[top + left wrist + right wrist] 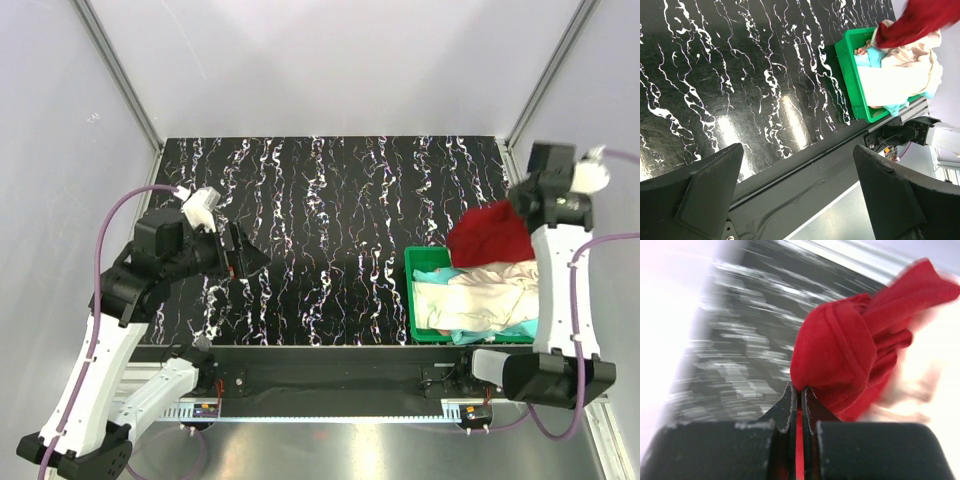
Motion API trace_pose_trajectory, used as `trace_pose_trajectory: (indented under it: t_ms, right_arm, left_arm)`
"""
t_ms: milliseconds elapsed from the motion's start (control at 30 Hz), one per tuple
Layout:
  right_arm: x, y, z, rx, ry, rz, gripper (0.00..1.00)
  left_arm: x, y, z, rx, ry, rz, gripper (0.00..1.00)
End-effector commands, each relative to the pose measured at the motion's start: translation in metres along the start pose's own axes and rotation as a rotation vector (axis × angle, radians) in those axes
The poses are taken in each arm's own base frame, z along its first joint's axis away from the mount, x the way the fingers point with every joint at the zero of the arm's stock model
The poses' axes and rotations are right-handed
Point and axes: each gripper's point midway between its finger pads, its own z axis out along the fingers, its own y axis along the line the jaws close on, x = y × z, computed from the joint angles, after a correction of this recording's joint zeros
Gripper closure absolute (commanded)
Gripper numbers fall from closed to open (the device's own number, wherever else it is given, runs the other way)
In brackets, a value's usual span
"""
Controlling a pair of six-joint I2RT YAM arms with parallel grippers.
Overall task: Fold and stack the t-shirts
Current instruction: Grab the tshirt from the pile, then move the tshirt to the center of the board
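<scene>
My right gripper (520, 200) is shut on the deep red t-shirt (490, 236) and holds it bunched above the green bin (414, 300). In the right wrist view the red shirt (840, 350) hangs from my closed fingertips (799, 390). The cream-white shirt (480, 300), a pinkish one (495, 272) and a teal one (440, 272) lie heaped in the bin. My left gripper (240, 258) is open and empty over the left of the black marbled table (330, 220). In the left wrist view the bin (852, 75), the cream shirt (900, 75) and the red shirt (925, 20) show at the upper right.
White walls with metal frame posts enclose the table on three sides. A black rail (330, 370) runs along the near edge between the arm bases. The bin sits at the table's near right corner.
</scene>
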Motion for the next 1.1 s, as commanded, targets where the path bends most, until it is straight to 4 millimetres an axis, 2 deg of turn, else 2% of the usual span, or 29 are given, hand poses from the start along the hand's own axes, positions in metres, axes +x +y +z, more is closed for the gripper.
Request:
trace_pose_trajectory:
  t_ms: [0,33,67,100,133,200,233,300,333,367,400,433,467,500,533,567,600,633,667,700,733,767,800,833,900,933,967,1033,1067]
  right_arm:
    - [-0.087,0.11,-0.101,-0.472,-0.216,0.053,1.0]
    - [-0.109,0.136,-0.134,-0.57,-0.249,0.068,1.0]
    - [-0.113,0.153,-0.153,-0.637,-0.243,0.067,1.0]
    - [-0.097,0.18,-0.182,-0.765,-0.185,0.032,1.0]
    - [-0.106,0.204,-0.214,-0.872,-0.187,0.038,1.0]
    - [-0.085,0.231,-0.251,-1.003,-0.081,0.012,1.0]
    - [-0.061,0.249,-0.273,-1.071,0.006,-0.02,1.0]
    - [-0.027,0.26,-0.29,-1.119,0.136,-0.053,1.0]
    - [0.01,0.265,-0.303,-1.148,0.23,-0.111,1.0]
    - [0.029,0.266,-0.307,-1.157,0.271,-0.139,1.0]
    - [0.056,0.263,-0.319,-1.183,0.35,-0.177,1.0]
    - [0.092,0.259,-0.318,-1.19,0.42,-0.226,1.0]
    - [0.134,0.247,-0.342,-1.235,0.519,-0.297,0.96]
    - [0.164,0.237,-0.35,-1.247,0.605,-0.347,0.91]
    - [0.203,0.22,-0.341,-1.224,0.68,-0.414,0.82]
    - [0.235,0.2,-0.354,-1.24,0.782,-0.483,0.47]
    - [0.25,0.187,-0.346,-1.214,0.817,-0.515,0.29]
    - [0.27,0.165,-0.326,-1.166,0.843,-0.55,0.01]
    - [0.276,0.153,-0.318,-1.154,0.855,-0.56,0.0]
    - [0.265,0.143,-0.312,-1.15,0.812,-0.533,0.0]
    - [0.277,0.127,-0.288,-1.091,0.793,-0.555,0.0]
    - [0.274,0.122,-0.272,-1.06,0.726,-0.563,0.0]
    - [0.265,0.115,-0.27,-1.073,0.691,-0.564,0.0]
    - [0.27,0.104,-0.256,-1.049,0.67,-0.599,0.0]
    - [0.265,0.093,-0.249,-1.085,0.608,-0.678,0.0]
    - [0.27,0.085,-0.235,-1.056,0.584,-0.71,0.0]
    - [0.27,0.082,-0.225,-1.027,0.555,-0.736,0.0]
    - [0.277,0.075,-0.197,-0.942,0.558,-0.763,0.03]
    - [0.281,0.073,-0.189,-0.906,0.586,-0.749,0.07]
  left_arm:
    - [-0.018,-0.01,-0.008,0.012,-0.065,-0.002,0.01]
    - [-0.021,-0.012,-0.011,0.012,-0.078,-0.002,0.01]
    - [-0.023,-0.012,-0.012,0.008,-0.085,-0.011,0.01]
    - [-0.025,-0.013,-0.014,0.004,-0.094,-0.014,0.01]
    - [-0.029,-0.014,-0.017,0.003,-0.112,-0.016,0.01]
    - [-0.033,-0.013,-0.021,-0.014,-0.139,-0.036,0.01]
    - [-0.036,-0.015,-0.026,-0.01,-0.164,-0.039,0.01]
    - [-0.041,-0.014,-0.031,-0.029,-0.202,-0.066,0.01]
    - [-0.042,-0.014,-0.037,-0.03,-0.227,-0.069,0.01]
    - [-0.042,-0.014,-0.04,-0.033,-0.239,-0.086,0.01]
    - [-0.044,-0.012,-0.045,-0.049,-0.265,-0.093,0.01]
    - [-0.045,-0.012,-0.052,-0.056,-0.294,-0.097,0.01]
    - [-0.043,-0.009,-0.057,-0.072,-0.305,-0.115,0.01]
    - [-0.045,-0.002,-0.063,-0.113,-0.341,-0.129,0.01]
    - [-0.041,0.002,-0.072,-0.137,-0.362,-0.141,0.01]
    - [-0.042,0.011,-0.079,-0.188,-0.398,-0.177,0.01]
    - [-0.042,0.018,-0.086,-0.23,-0.428,-0.198,0.01]
    - [-0.037,0.022,-0.096,-0.248,-0.449,-0.211,0.01]
    - [-0.036,0.024,-0.1,-0.258,-0.465,-0.221,0.01]
    - [-0.033,0.026,-0.105,-0.257,-0.488,-0.224,0.01]
    - [-0.027,0.031,-0.1,-0.269,-0.47,-0.232,0.01]
    - [-0.024,0.031,-0.098,-0.265,-0.461,-0.249,0.01]
    - [-0.019,0.032,-0.095,-0.264,-0.443,-0.26,0.01]
    - [-0.012,0.036,-0.084,-0.268,-0.406,-0.27,0.01]
    - [-0.003,0.034,-0.065,-0.234,-0.335,-0.3,0.02]
    - [-0.003,0.036,-0.058,-0.236,-0.328,-0.314,0.04]
    - [0.01,0.036,-0.041,-0.207,-0.259,-0.34,0.08]
    - [0.009,0.037,-0.019,-0.182,-0.229,-0.364,0.16]
    - [0.019,0.044,-0.005,-0.193,-0.188,-0.378,0.19]
